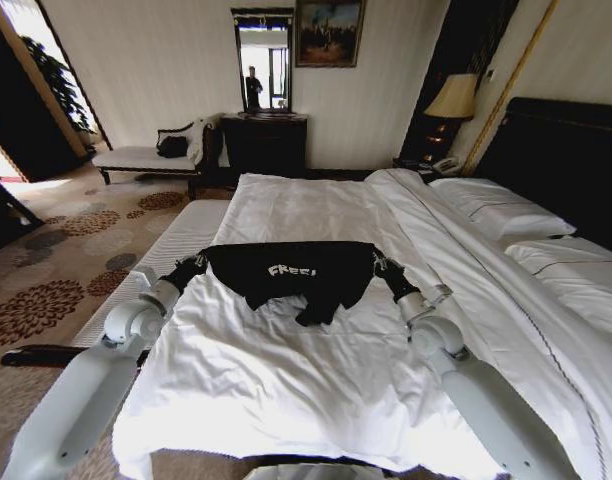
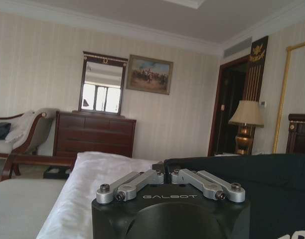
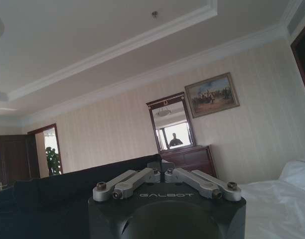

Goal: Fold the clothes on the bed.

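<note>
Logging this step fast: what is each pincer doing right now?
Left pincer: shut on the black soft-cloth T-shirt, at its left edge.
Right pincer: shut on the same shirt's right edge.

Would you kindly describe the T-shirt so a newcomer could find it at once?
Start at the large white bed. Across its middle a black T-shirt is stretched between the left gripper and right gripper. White "FREE!" lettering marks the only dark cloth on the sheets.
</note>
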You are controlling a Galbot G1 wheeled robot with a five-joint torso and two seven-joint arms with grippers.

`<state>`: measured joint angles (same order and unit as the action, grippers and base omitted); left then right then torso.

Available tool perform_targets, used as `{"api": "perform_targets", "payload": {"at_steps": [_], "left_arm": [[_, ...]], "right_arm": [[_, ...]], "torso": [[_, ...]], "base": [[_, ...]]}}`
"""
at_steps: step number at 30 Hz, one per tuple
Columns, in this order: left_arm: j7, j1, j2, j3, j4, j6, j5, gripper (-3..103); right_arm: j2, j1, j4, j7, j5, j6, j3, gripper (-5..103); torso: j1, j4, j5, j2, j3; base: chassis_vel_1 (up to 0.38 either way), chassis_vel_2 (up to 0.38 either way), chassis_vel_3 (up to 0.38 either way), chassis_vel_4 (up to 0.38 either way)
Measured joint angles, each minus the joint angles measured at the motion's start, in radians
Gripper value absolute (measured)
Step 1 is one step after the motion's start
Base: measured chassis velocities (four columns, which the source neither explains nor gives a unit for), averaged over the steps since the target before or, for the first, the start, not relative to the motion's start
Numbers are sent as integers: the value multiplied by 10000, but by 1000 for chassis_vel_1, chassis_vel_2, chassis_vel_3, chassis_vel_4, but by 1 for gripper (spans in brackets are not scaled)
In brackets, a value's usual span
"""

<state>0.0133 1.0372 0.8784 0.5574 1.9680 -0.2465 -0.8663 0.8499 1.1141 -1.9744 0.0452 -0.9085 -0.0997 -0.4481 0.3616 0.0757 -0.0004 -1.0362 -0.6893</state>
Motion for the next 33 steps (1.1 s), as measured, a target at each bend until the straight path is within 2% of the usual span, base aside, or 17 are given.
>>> {"api": "perform_targets", "payload": {"at_steps": [2,4,5,6,8,9,12,13,16,17,21,22,25,26,29,30,33], "left_arm": [[-2,94,-112,221,309,1,-104,2],[-28,245,-471,611,916,2,-339,2],[-120,311,-893,949,1479,-3,-635,2],[-120,311,-893,949,1479,-3,-635,2],[-356,246,-1667,1480,2409,-72,-1407,2],[-356,246,-1667,1480,2409,-72,-1407,2],[-725,-40,-2620,2242,3278,-157,-2511,2],[-725,-40,-2620,2242,3278,-157,-2511,2],[-1113,-147,-3474,3202,3763,-187,-3748,2],[-1113,-147,-3474,3202,3763,-187,-3748,2],[-1551,163,-4307,5192,4170,-256,-5329,2],[-1551,163,-4307,5192,4170,-256,-5329,2],[-1683,600,-4803,7029,4336,-357,-6415,2],[-1683,600,-4803,7029,4336,-357,-6415,2],[-1784,828,-5076,8235,4456,-481,-7334,2],[-1784,828,-5076,8235,4456,-481,-7334,2],[-1932,991,-5376,9689,4617,-701,-8496,2]], "right_arm": [[-179,168,-330,0,-17,-74,-226,0],[-535,425,-959,1,-85,-236,-593,0],[-925,576,-1577,7,-236,-349,-907,0],[-925,576,-1577,7,-236,-349,-907,0],[-1548,627,-2448,41,-681,-444,-1395,0],[-1548,627,-2448,41,-681,-444,-1395,0],[-2458,662,-3358,132,-1451,-427,-2342,0],[-2458,662,-3358,132,-1451,-427,-2342,0],[-3374,1006,-4000,145,-2220,-346,-3686,0],[-3374,1006,-4000,145,-2220,-346,-3686,0],[-4446,1147,-4792,478,-3662,-171,-5452,0],[-4446,1147,-4792,478,-3662,-171,-5452,0],[-5164,1176,-5162,805,-4408,-70,-6862,0],[-5164,1176,-5162,805,-4408,-70,-6862,0],[-5641,1304,-5349,1078,-4999,181,-8219,0],[-5641,1304,-5349,1078,-4999,181,-8219,0],[-6195,1340,-5365,1520,-5899,713,-9659,0]], "torso": [[0,2,2,0,0],[-1,0,2,0,1],[-1,-3,-2,-1,1],[-1,-3,-2,-1,1],[-1,-5,-3,-2,1],[-1,-5,-3,-2,1],[-1,-2,2,-1,1],[-1,-2,2,-1,1],[0,1,0,-1,0],[0,1,0,-1,0],[-2,-5,-2,-2,0],[-2,-5,-2,-2,0],[-1,-4,-1,-2,0],[-1,-4,-1,-2,0],[-1,0,-3,-2,0],[-1,0,-3,-2,0],[0,-2,-2,-1,0]], "base": [[0,0,0,0],[0,0,0,0],[0,0,0,0],[0,0,0,0],[0,0,0,0],[0,0,0,0],[0,0,0,0],[0,0,0,0],[0,0,0,0],[0,0,0,0],[0,0,0,0],[0,0,0,0],[0,0,0,0],[0,0,0,0],[0,0,0,0],[0,0,0,0],[0,0,0,0]]}}
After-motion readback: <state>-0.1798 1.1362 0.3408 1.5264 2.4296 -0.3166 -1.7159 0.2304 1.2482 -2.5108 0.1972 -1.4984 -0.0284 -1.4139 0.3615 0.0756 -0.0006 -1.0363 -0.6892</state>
